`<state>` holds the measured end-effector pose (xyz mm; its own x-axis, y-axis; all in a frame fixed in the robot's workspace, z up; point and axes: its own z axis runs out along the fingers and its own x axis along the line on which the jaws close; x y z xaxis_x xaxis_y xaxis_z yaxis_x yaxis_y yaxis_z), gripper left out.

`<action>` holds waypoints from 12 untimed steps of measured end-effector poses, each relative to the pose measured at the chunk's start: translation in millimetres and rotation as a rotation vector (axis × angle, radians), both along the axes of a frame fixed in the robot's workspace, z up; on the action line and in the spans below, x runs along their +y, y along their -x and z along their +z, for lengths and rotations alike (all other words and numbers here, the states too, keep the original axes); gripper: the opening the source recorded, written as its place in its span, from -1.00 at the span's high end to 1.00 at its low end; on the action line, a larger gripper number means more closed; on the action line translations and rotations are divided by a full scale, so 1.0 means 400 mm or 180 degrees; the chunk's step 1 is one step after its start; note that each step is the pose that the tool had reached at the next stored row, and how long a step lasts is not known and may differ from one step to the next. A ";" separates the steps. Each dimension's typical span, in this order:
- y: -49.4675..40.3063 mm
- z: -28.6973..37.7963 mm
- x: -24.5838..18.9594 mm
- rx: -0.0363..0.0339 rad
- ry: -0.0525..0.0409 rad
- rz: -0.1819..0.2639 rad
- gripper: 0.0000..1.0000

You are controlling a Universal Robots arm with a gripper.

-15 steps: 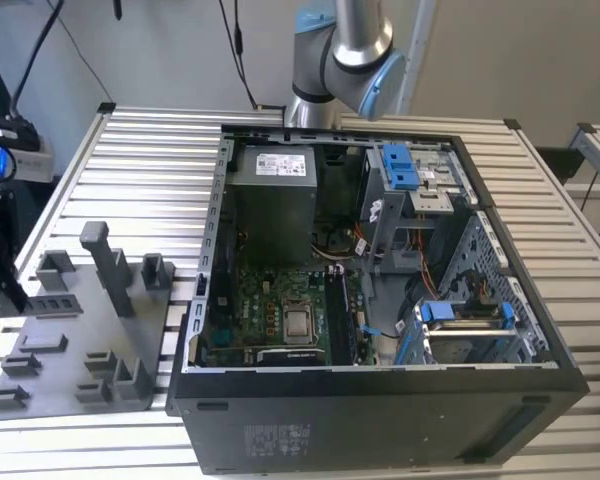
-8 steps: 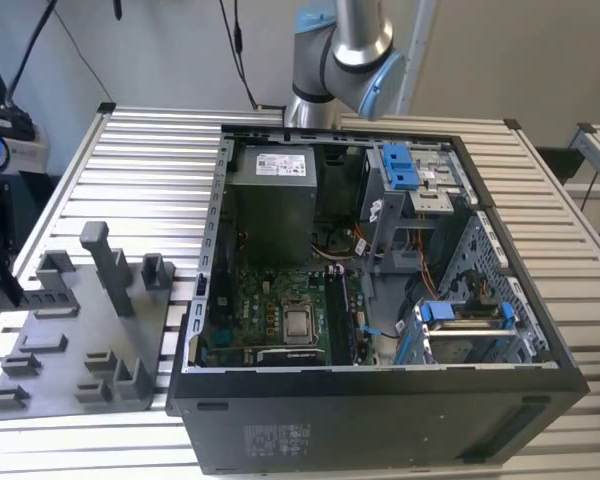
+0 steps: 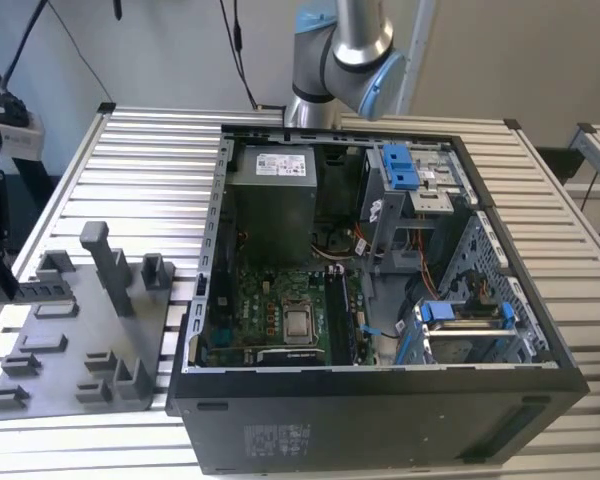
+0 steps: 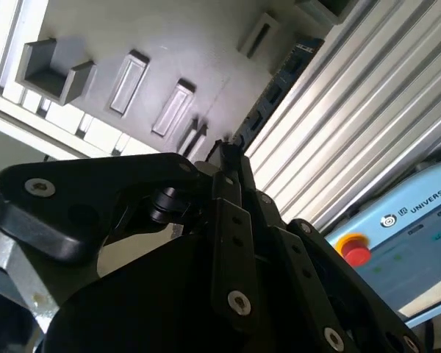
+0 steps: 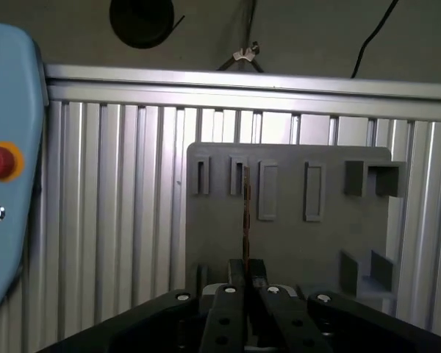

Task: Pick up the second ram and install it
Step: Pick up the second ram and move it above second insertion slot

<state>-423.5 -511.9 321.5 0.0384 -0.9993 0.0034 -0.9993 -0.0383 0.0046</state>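
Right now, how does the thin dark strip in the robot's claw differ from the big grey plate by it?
The second ram is dark, thin and narrow, while the grey tray is pale, broad and dotted with slots and raised blocks. The ram is clamped between the fingers of the gripper and shows edge-on in the first wrist view, whereas the tray lies flat on the ribbed table. Both are flat, rigid pieces.

A: The desk [image 3: 140, 150], is it metal?
B: Yes, ribbed bare aluminium with a soft shine. The tray [image 3: 65, 350] is grey plastic, matt.
A: And the computer case [image 3: 380, 425]?
B: Black painted metal, matt. The gripper [image 5: 245, 268] is black, a little glossy, with bright metal screws. The second ram [image 5: 244, 213] looks dark and dull.
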 end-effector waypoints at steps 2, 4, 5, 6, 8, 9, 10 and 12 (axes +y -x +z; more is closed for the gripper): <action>0.000 0.009 0.000 0.0000 0.0000 -0.0001 0.72; 0.000 0.017 0.000 0.0000 0.0000 -0.0001 0.72; 0.000 0.022 0.000 0.0000 0.0000 -0.0001 0.72; 0.000 0.027 0.000 0.0000 0.0000 -0.0001 0.72; 0.000 0.036 0.000 0.0000 0.0000 -0.0002 0.72; 0.000 0.041 0.000 0.0000 0.0000 -0.0002 0.72; 0.000 0.045 0.000 0.0000 0.0000 -0.0002 0.72; 0.000 0.055 0.000 0.0000 0.0000 -0.0002 0.72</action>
<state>-423.5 -511.9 343.3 0.0377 -0.9993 0.0035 -0.9993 -0.0376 0.0046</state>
